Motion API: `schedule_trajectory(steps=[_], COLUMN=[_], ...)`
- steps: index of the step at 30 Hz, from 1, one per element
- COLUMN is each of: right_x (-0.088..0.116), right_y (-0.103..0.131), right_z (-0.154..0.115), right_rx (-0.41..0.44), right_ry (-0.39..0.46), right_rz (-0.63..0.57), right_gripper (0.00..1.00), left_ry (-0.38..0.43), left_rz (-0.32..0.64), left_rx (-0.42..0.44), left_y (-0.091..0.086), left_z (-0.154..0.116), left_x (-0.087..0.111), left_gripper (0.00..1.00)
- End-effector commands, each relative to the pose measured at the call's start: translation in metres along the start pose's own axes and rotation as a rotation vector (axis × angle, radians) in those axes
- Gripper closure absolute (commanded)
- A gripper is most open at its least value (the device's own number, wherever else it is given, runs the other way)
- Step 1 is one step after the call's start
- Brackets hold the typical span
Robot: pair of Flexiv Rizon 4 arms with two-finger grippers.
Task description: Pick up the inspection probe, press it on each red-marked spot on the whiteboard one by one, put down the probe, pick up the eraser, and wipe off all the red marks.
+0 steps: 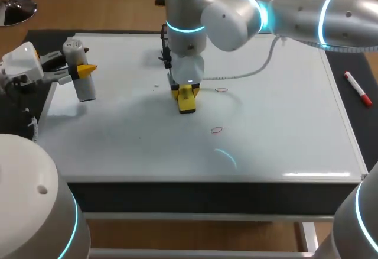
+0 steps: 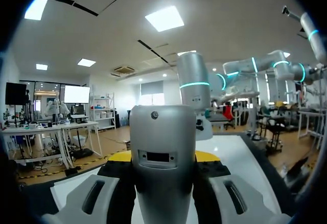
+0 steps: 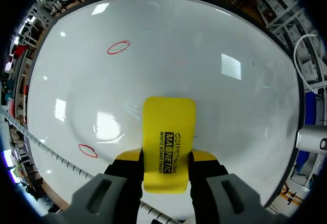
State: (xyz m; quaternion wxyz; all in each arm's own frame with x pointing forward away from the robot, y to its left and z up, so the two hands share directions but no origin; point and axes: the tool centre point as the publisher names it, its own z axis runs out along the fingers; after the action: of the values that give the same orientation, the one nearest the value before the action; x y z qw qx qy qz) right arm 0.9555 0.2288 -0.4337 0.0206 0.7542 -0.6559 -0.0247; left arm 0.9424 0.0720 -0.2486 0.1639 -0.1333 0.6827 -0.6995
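The right tool (image 3: pixel 166 158) grips the yellow eraser (image 1: pixel 187 103), which lies flat on the whiteboard (image 1: pixel 283 123) at the frame's centre. An upper red mark (image 1: pixel 221 90) sits just right of it, and a lower red mark (image 1: pixel 217 130) sits below that. At upper left, the left tool (image 1: pixel 80 70) clamps the grey inspection probe (image 1: pixel 85 88) over the whiteboard's left edge.

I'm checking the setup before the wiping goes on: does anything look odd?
One thing: the left gripper holds the probe at the whiteboard's left edge instead of having set it down, while the right gripper has the eraser on the board. Two red marks are unwiped. Nothing looks spilled or damaged.
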Motion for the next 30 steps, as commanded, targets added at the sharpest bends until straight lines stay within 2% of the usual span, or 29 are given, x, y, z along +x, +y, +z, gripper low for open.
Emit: schedule_trajectory(steps=[1,7,9,11,15,20,30], right_x=[0.017,0.024,0.026,0.031,0.049,0.088,0.199], right_y=[0.001,-0.001,0.000,-0.001,-0.009,-0.026,-0.068], right_z=[0.011,0.003,-0.008,-0.018,-0.041,-0.059,-0.073], right_rx=[0.008,0.028,0.031,-0.011,-0.018,0.010,0.041], right_ry=[-0.003,-0.006,-0.014,0.006,-0.033,-0.056,-0.037], right_rz=[0.008,0.031,0.036,0.043,0.068,0.129,0.350], right_gripper=[1.00,1.00,1.00,1.00,1.00,1.00,1.00], left_ry=[-0.001,-0.001,-0.001,-0.001,-0.001,-0.001,-0.001], left_rz=[0.001,0.001,0.001,0.001,0.001,0.001,0.001], left_rx=[0.002,0.002,0.002,0.002,0.002,0.002,0.002], left_y=[0.000,0.000,0.000,0.000,0.000,0.000,0.000], left_z=[0.000,0.000,0.000,0.000,0.000,0.000,0.000], left_x=[0.000,0.000,0.000,0.000,0.000,0.000,0.000], left_gripper=[1.00,1.00,1.00,1.00,1.00,1.00,1.00])
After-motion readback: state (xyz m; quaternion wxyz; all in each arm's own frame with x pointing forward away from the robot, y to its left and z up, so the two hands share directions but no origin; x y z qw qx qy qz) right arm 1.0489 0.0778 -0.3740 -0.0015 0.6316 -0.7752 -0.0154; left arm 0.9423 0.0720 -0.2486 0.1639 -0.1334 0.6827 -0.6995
